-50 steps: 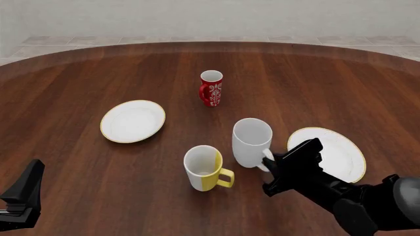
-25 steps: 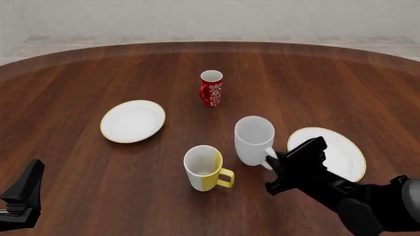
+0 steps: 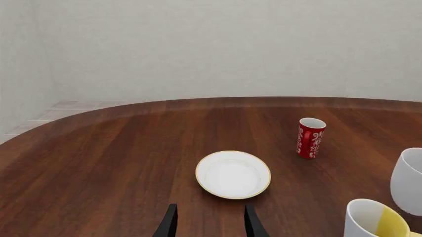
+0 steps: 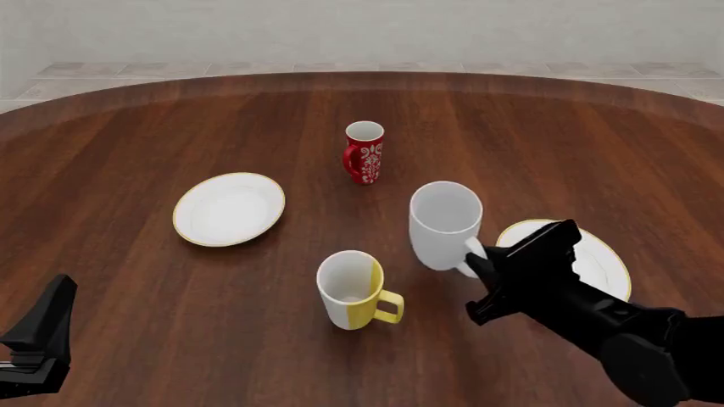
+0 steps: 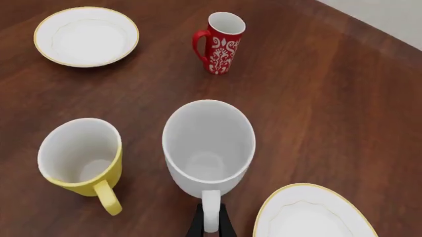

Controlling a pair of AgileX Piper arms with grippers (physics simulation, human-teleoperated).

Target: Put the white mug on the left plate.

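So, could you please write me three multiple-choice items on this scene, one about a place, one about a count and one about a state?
1. Where does the red patterned mug stand?
A. on the left plate
B. on the bare table, beyond the other mugs
C. inside the yellow-and-white mug

2. How many mugs are in view?
A. two
B. three
C. four

3. What is the right gripper doing?
A. pinching the white mug's handle
B. hanging open over a plate
C. gripping the red mug

Key: 1 B, the red patterned mug stands alone on the table. 2 B, it, the white mug and the yellow-and-white mug. 3 A, the right gripper has its fingers shut on the handle.
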